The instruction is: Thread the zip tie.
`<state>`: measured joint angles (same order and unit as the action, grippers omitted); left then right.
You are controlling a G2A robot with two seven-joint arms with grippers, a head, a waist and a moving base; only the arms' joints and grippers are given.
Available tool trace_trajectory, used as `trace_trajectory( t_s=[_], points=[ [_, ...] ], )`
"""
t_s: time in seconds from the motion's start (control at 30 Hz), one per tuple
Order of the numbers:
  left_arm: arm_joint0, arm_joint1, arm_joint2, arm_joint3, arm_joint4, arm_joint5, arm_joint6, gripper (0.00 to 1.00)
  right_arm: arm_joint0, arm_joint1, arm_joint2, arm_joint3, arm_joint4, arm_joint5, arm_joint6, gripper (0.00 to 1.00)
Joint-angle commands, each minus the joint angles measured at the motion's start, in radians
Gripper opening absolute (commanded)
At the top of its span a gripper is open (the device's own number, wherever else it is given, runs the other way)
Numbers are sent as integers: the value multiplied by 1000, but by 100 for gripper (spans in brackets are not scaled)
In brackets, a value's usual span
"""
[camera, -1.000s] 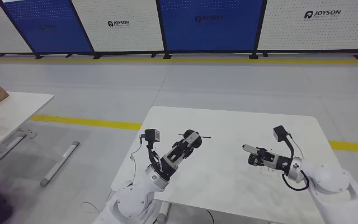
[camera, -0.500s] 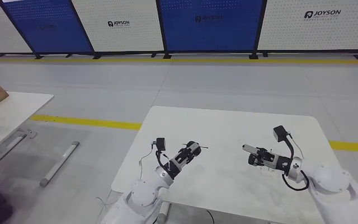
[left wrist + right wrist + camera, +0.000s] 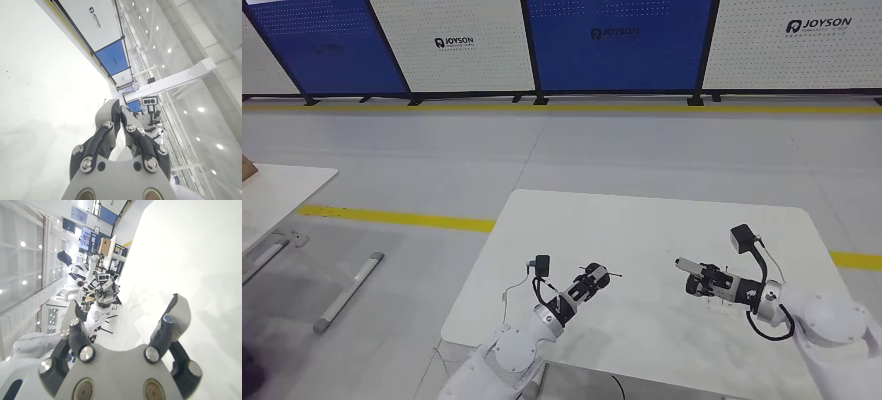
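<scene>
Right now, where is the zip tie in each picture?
Top view: the zip tie sticks out of the left gripper, over the table.
Left wrist view: pinched in that gripper's shut fingers, tip poking past them.
Right wrist view: too thin to tell; the left gripper sits far off.
Shared landmark: the white table.

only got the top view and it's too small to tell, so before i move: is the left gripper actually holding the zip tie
observer: yes. in the left wrist view the left gripper is shut on the zip tie, a thin black strip pinched between its pads.
operator: ok and the right one, anything in it
observer: no. the right wrist view shows the right gripper open with nothing between its fingers, and the white table behind it.
operator: does any of the tie stick out past the left fingers
observer: a thin black tip shows just beyond one finger in the left wrist view; the rest is hidden.
</scene>
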<state>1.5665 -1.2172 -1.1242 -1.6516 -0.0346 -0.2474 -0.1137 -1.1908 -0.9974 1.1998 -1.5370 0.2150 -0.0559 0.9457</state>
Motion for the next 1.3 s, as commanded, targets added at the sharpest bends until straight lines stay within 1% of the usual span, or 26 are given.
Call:
trace_trajectory(
  t_s=[0.0, 0.2, 0.23, 0.33, 0.4, 0.5, 0.6, 0.67, 1.13, 1.17, 1.2, 1.23, 1.27],
  points=[
    [0, 0, 0, 0, 0, 0, 0, 0, 0, 0, 0, 0, 0, 0, 0, 100],
    [0, 0, 0, 0, 0, 0, 0, 0, 0, 0, 0, 0, 0, 0, 0, 100],
    [0, 0, 0, 0, 0, 0, 0, 0, -3, 1, -7, -6, -27, -2, 0, 100],
    [0, 0, 0, 0, 0, 0, 0, 0, 20, 6, -16, -4, -89, 13, 73, 100],
    [0, 0, 0, 0, 0, 0, 0, 0, 36, 11, 0, 8, -117, 2, 92, 100],
    [0, 0, 0, 0, 0, 0, 0, 0, 47, 25, 46, -3, -174, -31, 134, 100],
    [0, 0, 0, 0, 0, 0, 0, 0, 52, 40, 108, -8, -150, -46, 215, 100],
    [0, 0, 0, 0, 0, 0, 0, 0, 63, 47, 124, 1, -168, -50, 263, 100],
    [0, 0, 0, 0, 0, 0, 0, 0, 63, 47, 124, 1, -168, -50, 263, 100],
    [0, 0, 0, 0, 0, 0, 0, 0, 61, 47, 123, 4, -175, -41, 250, 100],
    [0, 0, 0, 0, 0, 0, 0, 0, 66, 48, 118, 2, -206, -21, 239, 100],
    [0, 0, 0, 0, 0, 0, 0, 0, 78, 49, 114, -1, -252, 3, 220, 100],
    [0, 0, 0, 0, 0, 0, 0, 0, 85, 51, 116, -1, -300, 28, 181, 100]
  ],
)
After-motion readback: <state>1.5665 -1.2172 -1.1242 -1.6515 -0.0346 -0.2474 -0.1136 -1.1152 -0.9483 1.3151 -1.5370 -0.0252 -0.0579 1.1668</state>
